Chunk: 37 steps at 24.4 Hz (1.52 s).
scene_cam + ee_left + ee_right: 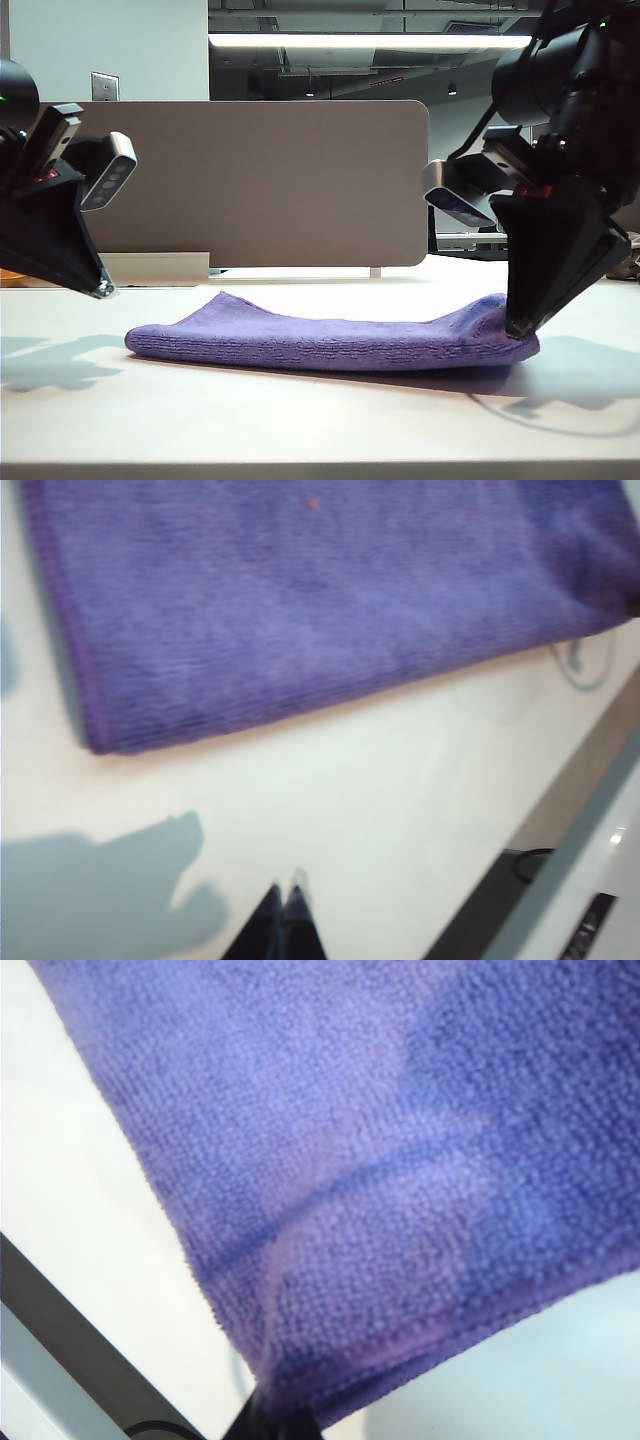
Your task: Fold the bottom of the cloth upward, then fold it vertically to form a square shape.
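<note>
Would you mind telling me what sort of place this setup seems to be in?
Probably an office or lab: a beige desk partition, a ceiling strip light and a white table holding only the cloth.

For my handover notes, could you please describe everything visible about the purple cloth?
The cloth is fuzzy purple microfiber with stitched hems, folded into a long low band lying flat on the white table. Its right end is lifted slightly, pinched by the shut right gripper. The left gripper, almost shut, hangs above the table left of it, apart.
</note>
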{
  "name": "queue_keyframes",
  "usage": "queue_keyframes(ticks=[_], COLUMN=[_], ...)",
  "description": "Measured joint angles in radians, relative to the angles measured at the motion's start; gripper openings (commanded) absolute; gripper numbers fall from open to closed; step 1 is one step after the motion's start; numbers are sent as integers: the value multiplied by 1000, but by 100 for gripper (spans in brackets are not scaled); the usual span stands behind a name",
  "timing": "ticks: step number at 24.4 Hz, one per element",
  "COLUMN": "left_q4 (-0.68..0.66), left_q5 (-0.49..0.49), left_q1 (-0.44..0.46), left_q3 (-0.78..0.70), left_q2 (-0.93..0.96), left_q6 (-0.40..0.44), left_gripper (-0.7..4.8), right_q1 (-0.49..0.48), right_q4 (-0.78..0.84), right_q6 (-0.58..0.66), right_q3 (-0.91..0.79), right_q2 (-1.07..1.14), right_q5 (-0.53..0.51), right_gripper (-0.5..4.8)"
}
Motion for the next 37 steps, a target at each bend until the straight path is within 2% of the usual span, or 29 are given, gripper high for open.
queue_keyframes(ticks=[8,14,19,26,29,32,37], left_q4=[64,132,151,188,200,237,287], left_q5=[117,181,203,214,210,160,150], left_q1=[0,-1,-1,-1,-1,-1,-2], left_q3=[0,0,0,0,0,0,0], left_q2=[0,0,0,0,0,0,0], left_q6=[-12,-57,-64,-89,-95,-136,-161], left_gripper=[-6,-6,-6,-6,-6,-6,-6], right_q1=[0,-1,-1,-1,-1,-1,-1], right_q4=[-20,-26,48,96,100,92,82], right_q6=[43,77,156,223,239,248,252], right_q3=[-3,-3,-3,-3,-3,-3,-3], right_q2=[0,0,0,0,0,0,0], right_q5=[28,51,-12,-39,-18,45,69], right_gripper=[227,235,235,235,235,235,234])
